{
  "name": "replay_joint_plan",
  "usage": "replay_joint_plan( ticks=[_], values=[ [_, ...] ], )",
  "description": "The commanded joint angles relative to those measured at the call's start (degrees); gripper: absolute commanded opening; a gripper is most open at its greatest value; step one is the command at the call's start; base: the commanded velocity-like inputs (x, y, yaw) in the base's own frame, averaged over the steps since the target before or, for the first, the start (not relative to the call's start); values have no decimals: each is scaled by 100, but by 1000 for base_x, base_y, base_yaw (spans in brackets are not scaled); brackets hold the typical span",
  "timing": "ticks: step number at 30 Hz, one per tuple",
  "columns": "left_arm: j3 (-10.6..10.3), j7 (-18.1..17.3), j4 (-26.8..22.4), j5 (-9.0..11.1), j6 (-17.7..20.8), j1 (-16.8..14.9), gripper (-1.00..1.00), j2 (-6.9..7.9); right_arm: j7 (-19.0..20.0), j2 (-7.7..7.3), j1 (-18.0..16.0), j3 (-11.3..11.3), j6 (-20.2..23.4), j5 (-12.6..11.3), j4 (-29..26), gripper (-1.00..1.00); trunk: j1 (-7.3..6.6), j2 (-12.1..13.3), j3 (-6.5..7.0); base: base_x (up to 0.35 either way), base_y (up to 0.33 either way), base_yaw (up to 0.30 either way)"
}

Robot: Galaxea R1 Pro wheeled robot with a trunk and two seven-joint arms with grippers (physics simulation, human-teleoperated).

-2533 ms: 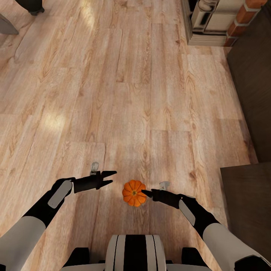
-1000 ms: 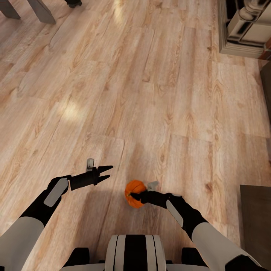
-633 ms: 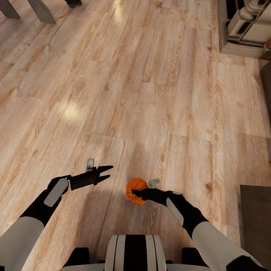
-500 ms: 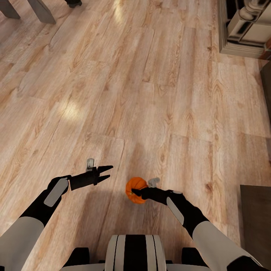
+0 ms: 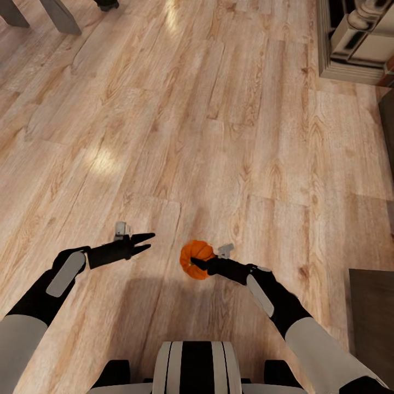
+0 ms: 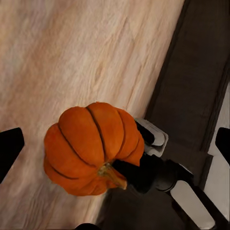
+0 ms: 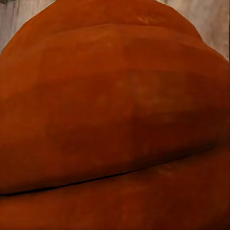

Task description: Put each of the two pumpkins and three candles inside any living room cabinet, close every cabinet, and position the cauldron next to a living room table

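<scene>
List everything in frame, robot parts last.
pumpkin: 1, orange, ribbed, held off the floor in front of the robot, stem tipped toward the left gripper
floor: pale wood planks, across the whole head view
fireplace base: 1, cream moulded, far right corner
dark furniture top: 1, dark brown, near right edge
table legs: 2, grey, slanted, far left corner
left gripper: 1, black, fingers apart, nothing between them, left of the pumpkin
right gripper: 1, black, shut on the pumpkin
arms: 2, white with black forearms
trunk: 1, white and black striped, near edge centre
</scene>
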Motion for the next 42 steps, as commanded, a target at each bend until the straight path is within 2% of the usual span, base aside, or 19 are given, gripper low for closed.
replay_joint_plan(
  ticks=[1, 8, 22, 31, 42],
  values=[
    [0, -1, -46, -15, -4, 4, 100, 31, 2, -10, 2, -76, 6, -1, -39, -100, 1, 0, -1, 0, 0, 0],
    [2, 0, -129, -12, 3, 7, 100, 52, 2, -134, 2, -475, 6, -4, -136, -100, 1, 0, -1, 0, 0, 0],
    [1, 0, -92, 9, -12, 15, 100, -15, 1, -147, 2, -514, 9, -4, -155, -100, 1, 0, -1, 0, 0, 0],
    [-24, 7, -138, -2, 24, 16, 100, -23, -37, -107, 5, -488, -2, 6, -76, -100, -23, 12, 199, 0, 0, 36],
    [-25, 7, -151, -2, 40, 12, 100, -15, -41, -91, 19, -488, -3, 6, -66, -100, -51, 27, 443, 0, 0, 268]
  ],
)
